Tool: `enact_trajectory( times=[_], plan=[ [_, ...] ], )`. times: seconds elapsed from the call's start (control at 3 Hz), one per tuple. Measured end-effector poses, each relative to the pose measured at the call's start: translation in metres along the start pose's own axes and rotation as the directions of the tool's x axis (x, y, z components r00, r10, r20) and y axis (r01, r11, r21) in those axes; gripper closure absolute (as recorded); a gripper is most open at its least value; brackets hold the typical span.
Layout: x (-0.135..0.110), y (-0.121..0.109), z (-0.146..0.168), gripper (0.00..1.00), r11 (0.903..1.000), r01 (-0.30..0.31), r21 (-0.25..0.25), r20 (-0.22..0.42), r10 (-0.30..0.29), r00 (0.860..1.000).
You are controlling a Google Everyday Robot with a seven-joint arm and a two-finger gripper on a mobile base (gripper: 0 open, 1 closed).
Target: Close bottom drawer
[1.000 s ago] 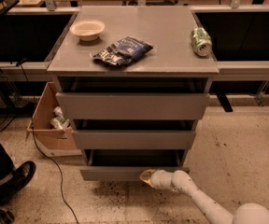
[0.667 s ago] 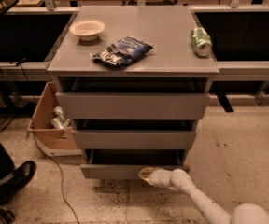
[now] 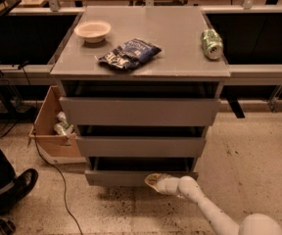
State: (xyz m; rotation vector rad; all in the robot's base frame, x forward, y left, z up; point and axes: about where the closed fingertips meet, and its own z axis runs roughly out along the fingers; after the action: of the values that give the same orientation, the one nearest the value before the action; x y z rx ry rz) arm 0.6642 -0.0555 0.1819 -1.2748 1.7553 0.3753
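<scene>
The bottom drawer (image 3: 116,177) is the lowest, slimmest grey front of the cabinet, low in the camera view. It stands pulled out a little, with a dark gap above its front. My gripper (image 3: 152,181) is at the end of the white arm (image 3: 204,207) that reaches in from the lower right. It rests against the drawer front, right of the middle. The middle drawer (image 3: 141,146) and the top drawer (image 3: 140,111) stand above it, each with a dark gap over its front.
The cabinet top (image 3: 180,38) bears a white bowl (image 3: 92,31), a dark chip bag (image 3: 129,53) and a green can (image 3: 211,43). A cardboard box (image 3: 50,126) with bottles stands left of the cabinet. A person's shoe (image 3: 11,190) and a cable (image 3: 58,180) lie on the floor at left.
The gripper has stayed on the bottom drawer front, shifted slightly left. The drawer has been pushed in a little.
</scene>
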Motion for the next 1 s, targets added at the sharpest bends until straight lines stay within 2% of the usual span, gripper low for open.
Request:
enact_trajectory(
  times=[1.0],
  plan=[
    [-0.0108,-0.0190,0.0089,1.00,0.9984,0.028,0.049,0.035,-0.030,0.999]
  ],
)
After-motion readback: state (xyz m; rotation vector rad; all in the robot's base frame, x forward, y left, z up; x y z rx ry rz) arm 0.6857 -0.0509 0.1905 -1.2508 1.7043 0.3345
